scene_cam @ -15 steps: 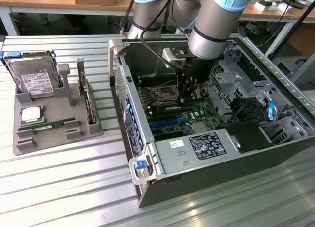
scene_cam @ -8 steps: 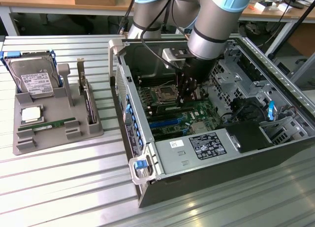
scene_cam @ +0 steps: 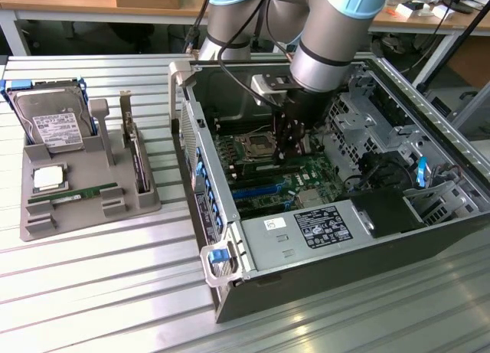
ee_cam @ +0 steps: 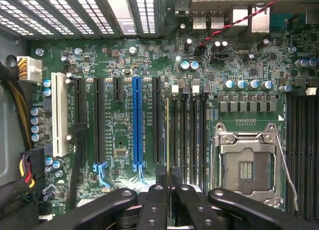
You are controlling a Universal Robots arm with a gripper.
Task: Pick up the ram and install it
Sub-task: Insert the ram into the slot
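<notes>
Gripper (ee_cam: 168,176) fingers, black and pressed nearly together, pinch what looks like the long, thin green circuit-board ram stick (ee_cam: 167,140), seen edge-on above the green motherboard (ee_cam: 124,65) inside the open grey computer case (scene_cam: 195,161). The ram stick hangs near the board's middle, just beside the row of black memory slots (ee_cam: 188,130) that flank the silver processor socket (ee_cam: 246,165). Its long axis runs parallel to those slots, its contact edge apparently facing down. Doing this well likely means centring it over one slot, keeping it upright and pressing evenly along its length. Another green stick (scene_cam: 84,191) lies in the grey plastic tray (scene_cam: 46,215) outside the case.
</notes>
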